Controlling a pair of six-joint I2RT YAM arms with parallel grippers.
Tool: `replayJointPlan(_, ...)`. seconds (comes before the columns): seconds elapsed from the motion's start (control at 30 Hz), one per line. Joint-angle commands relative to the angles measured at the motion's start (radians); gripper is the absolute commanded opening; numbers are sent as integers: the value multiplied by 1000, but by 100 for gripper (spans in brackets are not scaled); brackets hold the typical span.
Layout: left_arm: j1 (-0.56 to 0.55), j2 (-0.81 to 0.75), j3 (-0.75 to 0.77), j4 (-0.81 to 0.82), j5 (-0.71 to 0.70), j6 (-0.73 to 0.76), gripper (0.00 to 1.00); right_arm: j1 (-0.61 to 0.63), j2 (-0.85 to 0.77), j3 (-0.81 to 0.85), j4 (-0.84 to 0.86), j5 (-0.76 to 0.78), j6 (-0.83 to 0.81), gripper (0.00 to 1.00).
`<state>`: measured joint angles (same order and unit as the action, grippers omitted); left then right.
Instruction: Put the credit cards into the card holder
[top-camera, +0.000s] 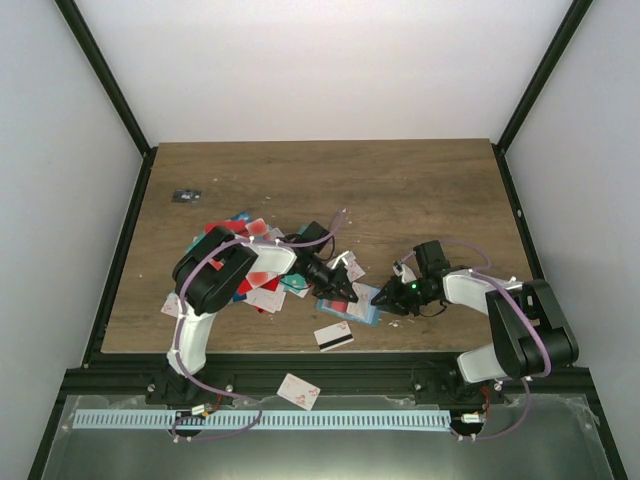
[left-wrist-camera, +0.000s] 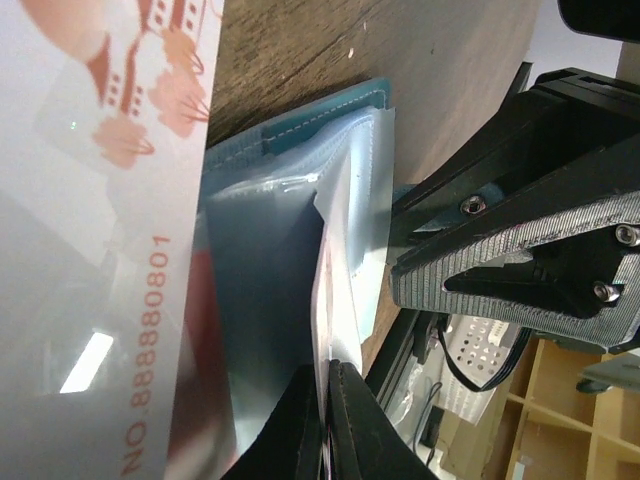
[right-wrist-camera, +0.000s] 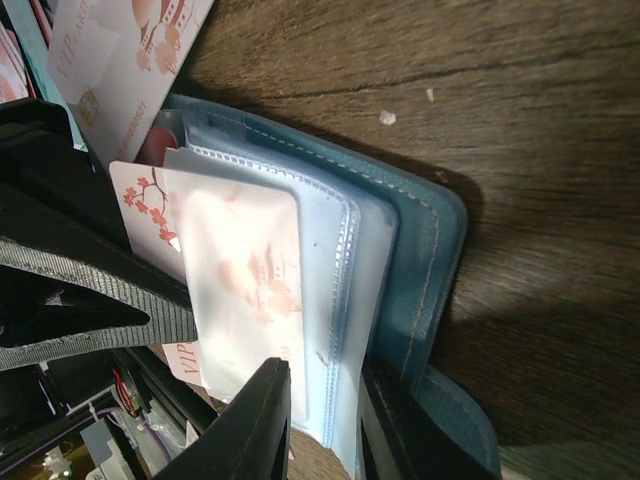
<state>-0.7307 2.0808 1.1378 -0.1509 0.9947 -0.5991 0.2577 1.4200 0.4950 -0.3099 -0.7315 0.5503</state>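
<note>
The teal card holder (top-camera: 362, 306) lies open near the table's front edge between both grippers. My left gripper (top-camera: 341, 287) is shut on the edge of a white card with red blotches (left-wrist-camera: 322, 300), which is partly inside a clear pocket of the holder (left-wrist-camera: 300, 125). My right gripper (top-camera: 386, 295) grips the holder's clear pocket sleeves (right-wrist-camera: 340, 300) from the other side, with the teal cover (right-wrist-camera: 425, 260) just outside one finger. In the right wrist view the white card (right-wrist-camera: 245, 275) shows through the sleeve. More credit cards (top-camera: 255, 262) lie in a pile to the left.
A card with a black stripe (top-camera: 334, 337) lies at the front edge. One card (top-camera: 298, 391) lies off the table on the base rail. A small dark object (top-camera: 186, 196) sits at the back left. A large white card (left-wrist-camera: 100, 200) fills the left wrist view's left side.
</note>
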Motion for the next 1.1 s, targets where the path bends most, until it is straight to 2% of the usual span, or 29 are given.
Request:
replayJointPlan(0.0, -13, 41, 10, -29, -40, 23, 4, 0, 34, -17, -16, 57, -31, 22)
replayJointPlan(0.33, -24, 71, 61, -92, -56, 61, 7, 0, 52, 12, -31, 55, -61, 22)
replayJointPlan(0.67, -51, 105, 99, -99, -50, 35, 10, 1, 72, 36, -24, 32, -81, 22)
replayJointPlan(1.07, -50, 7, 79, -167, -122, 44, 32, 1, 60, 65, -64, 44, -98, 23)
